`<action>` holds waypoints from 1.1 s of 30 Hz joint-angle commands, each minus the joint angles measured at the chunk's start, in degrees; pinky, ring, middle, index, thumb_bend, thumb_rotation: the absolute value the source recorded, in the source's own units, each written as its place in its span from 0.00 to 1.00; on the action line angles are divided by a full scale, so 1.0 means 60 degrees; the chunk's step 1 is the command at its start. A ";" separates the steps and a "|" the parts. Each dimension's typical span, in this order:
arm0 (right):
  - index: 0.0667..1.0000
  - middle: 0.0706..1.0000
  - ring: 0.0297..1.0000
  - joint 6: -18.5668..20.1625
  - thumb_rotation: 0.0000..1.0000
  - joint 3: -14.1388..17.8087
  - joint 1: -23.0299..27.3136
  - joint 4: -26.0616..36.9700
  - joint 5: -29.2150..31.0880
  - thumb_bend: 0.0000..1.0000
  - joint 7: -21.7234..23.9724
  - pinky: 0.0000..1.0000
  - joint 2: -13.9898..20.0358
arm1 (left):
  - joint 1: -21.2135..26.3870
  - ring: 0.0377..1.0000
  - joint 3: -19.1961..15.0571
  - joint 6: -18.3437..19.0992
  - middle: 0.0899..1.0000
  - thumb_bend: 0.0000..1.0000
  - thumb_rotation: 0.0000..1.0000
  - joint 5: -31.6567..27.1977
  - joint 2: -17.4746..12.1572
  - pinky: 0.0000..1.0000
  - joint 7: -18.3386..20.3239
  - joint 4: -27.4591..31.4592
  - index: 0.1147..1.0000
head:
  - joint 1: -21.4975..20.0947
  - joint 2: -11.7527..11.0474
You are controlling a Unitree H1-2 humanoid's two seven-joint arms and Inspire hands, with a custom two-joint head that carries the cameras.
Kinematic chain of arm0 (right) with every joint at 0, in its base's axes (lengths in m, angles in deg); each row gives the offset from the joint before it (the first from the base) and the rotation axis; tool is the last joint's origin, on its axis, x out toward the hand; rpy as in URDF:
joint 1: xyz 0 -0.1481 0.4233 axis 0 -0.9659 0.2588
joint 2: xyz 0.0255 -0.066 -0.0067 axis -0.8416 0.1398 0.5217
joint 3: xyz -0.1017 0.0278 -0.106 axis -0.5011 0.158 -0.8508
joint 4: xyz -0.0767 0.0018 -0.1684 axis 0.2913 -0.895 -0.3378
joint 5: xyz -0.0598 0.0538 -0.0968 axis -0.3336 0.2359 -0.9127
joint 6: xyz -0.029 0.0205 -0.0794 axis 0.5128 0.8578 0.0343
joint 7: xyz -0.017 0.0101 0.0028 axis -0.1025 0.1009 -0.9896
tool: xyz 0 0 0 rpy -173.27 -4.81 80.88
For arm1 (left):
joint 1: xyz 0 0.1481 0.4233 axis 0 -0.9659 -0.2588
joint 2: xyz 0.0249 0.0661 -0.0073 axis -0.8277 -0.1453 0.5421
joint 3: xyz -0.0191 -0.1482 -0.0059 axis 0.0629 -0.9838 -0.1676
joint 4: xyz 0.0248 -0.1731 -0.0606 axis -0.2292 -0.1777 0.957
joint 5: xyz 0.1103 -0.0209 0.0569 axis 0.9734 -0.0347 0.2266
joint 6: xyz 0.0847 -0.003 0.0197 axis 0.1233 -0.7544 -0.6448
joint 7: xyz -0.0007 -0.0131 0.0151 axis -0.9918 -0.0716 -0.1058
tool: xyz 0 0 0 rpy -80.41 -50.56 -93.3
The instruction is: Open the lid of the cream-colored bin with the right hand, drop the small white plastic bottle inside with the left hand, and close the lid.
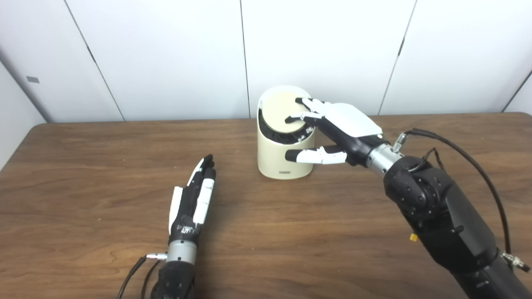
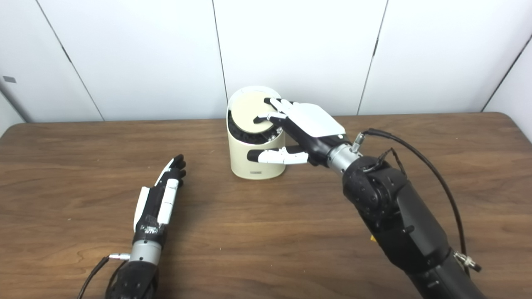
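Right robot hand (image 1: 332,128) spread, fingertips on tilted bin lid (image 1: 282,112); left robot hand (image 2: 160,199) flat, empty.

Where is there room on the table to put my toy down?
Bare table runs wide between the left hand and the right arm, in front of the bin. The far left corner is bare too. It is crowded only at the bin, where the right hand rests its fingers on the lid.
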 commanded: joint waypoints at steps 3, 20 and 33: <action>0.79 1.00 1.00 -0.0099 0.96 -0.0008 0.0061 0.0092 -0.0055 0.60 0.0182 1.00 0.0069 | 0.0157 0.92 0.0045 0.0101 0.93 0.61 0.98 0.0108 0.0059 0.91 -0.0031 0.0162 0.95 | -0.0006 0.0021; 0.78 1.00 1.00 -0.0332 0.97 -0.0099 0.0038 -0.0843 -0.0092 0.61 -0.0135 1.00 -0.0053 | 0.0179 0.92 0.0043 0.0004 0.93 0.61 1.00 0.0229 0.0083 0.87 -0.0073 0.0159 0.94 | 0.0004 0.0034; 0.82 1.00 1.00 -0.0119 1.00 -0.0166 0.0098 -0.1041 -0.0163 0.61 -0.0184 1.00 -0.0143 | 0.0193 0.92 0.0040 -0.0030 0.92 0.62 1.00 0.0284 0.0108 0.87 -0.0107 0.0132 0.92 | 0.0017 0.0037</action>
